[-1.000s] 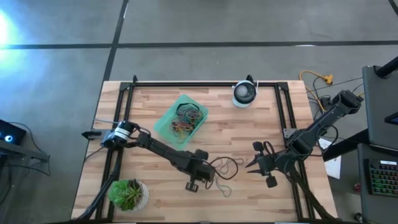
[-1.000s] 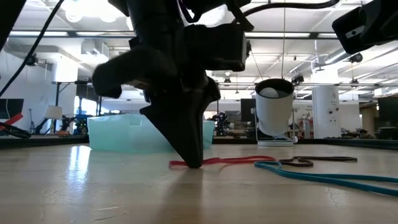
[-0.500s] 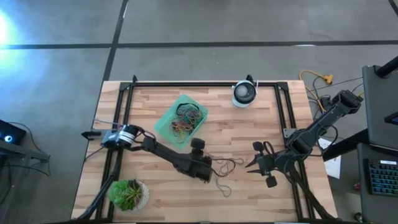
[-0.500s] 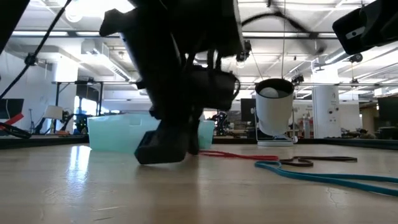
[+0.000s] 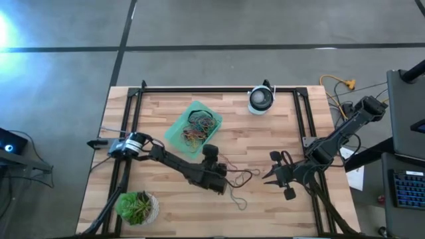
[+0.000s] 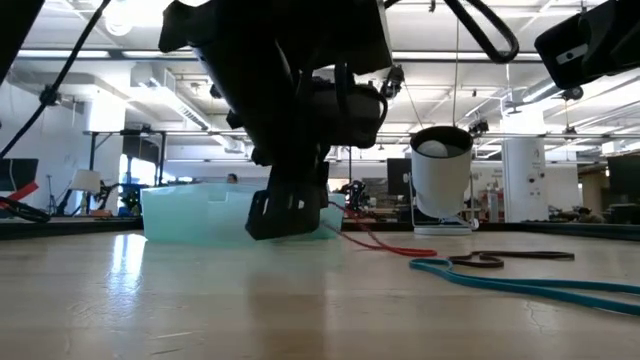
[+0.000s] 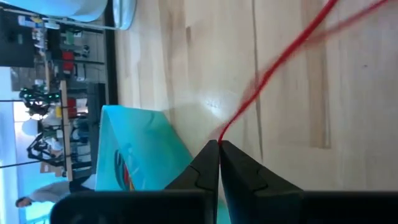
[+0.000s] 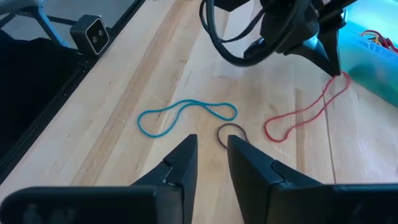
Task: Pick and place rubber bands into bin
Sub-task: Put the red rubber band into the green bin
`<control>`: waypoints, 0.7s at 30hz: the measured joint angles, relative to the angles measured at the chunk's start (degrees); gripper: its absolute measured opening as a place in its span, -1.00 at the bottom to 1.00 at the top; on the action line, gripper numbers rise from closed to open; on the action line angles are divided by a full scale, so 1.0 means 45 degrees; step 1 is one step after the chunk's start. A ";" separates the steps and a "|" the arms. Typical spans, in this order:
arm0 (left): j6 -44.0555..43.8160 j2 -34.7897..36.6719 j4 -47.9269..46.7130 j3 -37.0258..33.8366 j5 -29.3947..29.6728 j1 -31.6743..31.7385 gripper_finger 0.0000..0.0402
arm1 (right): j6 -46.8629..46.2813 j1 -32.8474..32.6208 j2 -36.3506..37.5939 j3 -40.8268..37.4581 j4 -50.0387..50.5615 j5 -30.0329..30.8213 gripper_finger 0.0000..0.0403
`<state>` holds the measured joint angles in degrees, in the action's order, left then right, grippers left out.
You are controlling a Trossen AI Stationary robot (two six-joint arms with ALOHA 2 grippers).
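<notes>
Two loops remain loose on the wood as I run the left gripper (image 8: pixel 339 70), its fingers pinched together on the end of a red band (image 8: pixel 298 115), lifting it so the loop trails off the table (image 5: pixel 265 199) toward the teal bin (image 5: pixel 178 133). The bin sits near the table's middle, already heaped with rubber bands (image 5: pixel 199 128), and the grip at the very tip lets the floppy loop hang free, I judge, for a clean drop over the low wall. A blue band (image 8: pixel 183 116) and a small dark band (image 8: pixel 231 133) lie just before the right gripper (image 8: pixel 211 163), which waits at the right side, fingers slightly apart and empty.
</notes>
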<state>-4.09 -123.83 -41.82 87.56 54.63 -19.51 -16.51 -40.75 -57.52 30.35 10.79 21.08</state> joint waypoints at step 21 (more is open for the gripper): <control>0.0358 0.1007 0.0145 0.0488 0.0330 -0.0024 -1.00 | 0.0000 0.0001 0.0000 -0.0010 -0.0053 0.0000 -0.59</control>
<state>-2.48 -119.30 -41.17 89.75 56.12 -19.62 -16.51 -40.75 -57.52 30.30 10.55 21.08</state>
